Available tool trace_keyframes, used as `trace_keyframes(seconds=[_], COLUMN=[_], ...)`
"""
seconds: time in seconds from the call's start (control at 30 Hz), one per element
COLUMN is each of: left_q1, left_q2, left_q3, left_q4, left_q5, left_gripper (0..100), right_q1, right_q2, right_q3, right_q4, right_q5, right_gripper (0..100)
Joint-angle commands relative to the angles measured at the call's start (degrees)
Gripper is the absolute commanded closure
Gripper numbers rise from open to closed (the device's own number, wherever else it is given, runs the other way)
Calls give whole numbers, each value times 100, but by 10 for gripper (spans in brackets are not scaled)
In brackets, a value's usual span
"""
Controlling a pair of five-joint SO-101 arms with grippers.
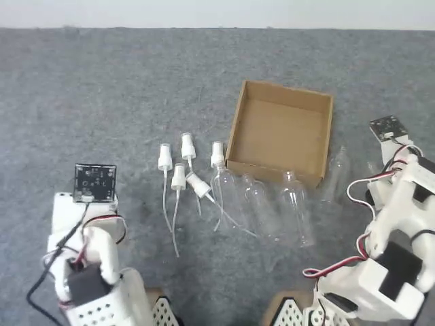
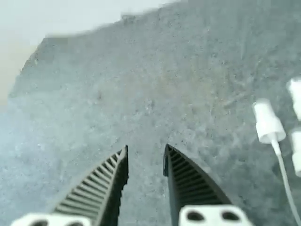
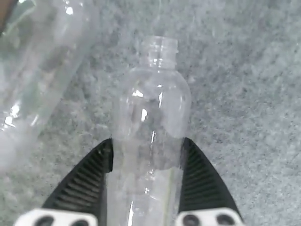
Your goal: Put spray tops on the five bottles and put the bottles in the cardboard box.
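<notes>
Grey carpet [image 1: 102, 88] covers the table, and the cardboard box [image 1: 282, 129] sits open-topped at about 1 o'clock from its centre with nothing inside, so the task looks barely begun. Both arms are folded low at the near edge, the right arm [image 1: 397, 251] at 5 o'clock and the left arm [image 1: 92, 272] at 7 o'clock. The right gripper [image 3: 147, 141] clamps the body of an uncapped clear bottle [image 3: 151, 103], one finger pressed to each side and the neck pointing away, probably to steady it for a top. Other bottles [image 1: 296, 207] lie at 6 o'clock of the box. The left gripper [image 2: 146, 148] hangs over bare carpet with its jaws apart, holding nothing. The loose spray tops [image 1: 179, 178] lie at 8 o'clock of the box, within its likely reach.
</notes>
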Motion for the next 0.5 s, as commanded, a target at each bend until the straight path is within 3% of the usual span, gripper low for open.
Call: trace_keyframes(seconds=[0.0,0.2,0.47], left_q1=[-9,545,1723], left_q2=[1547,4545,6884], left_q3=[-1877,-4163,-5095], left_q4=[589,1873,1389], left_q5=[-158,-62,1064], left_gripper=[887,887,840], right_q1=[154,356,391], right_q2=[101,101,-505], right_q3=[299,290,440], right_q4=[101,101,-48], right_q5=[-229,-229,-246], right_gripper=[993,993,993])
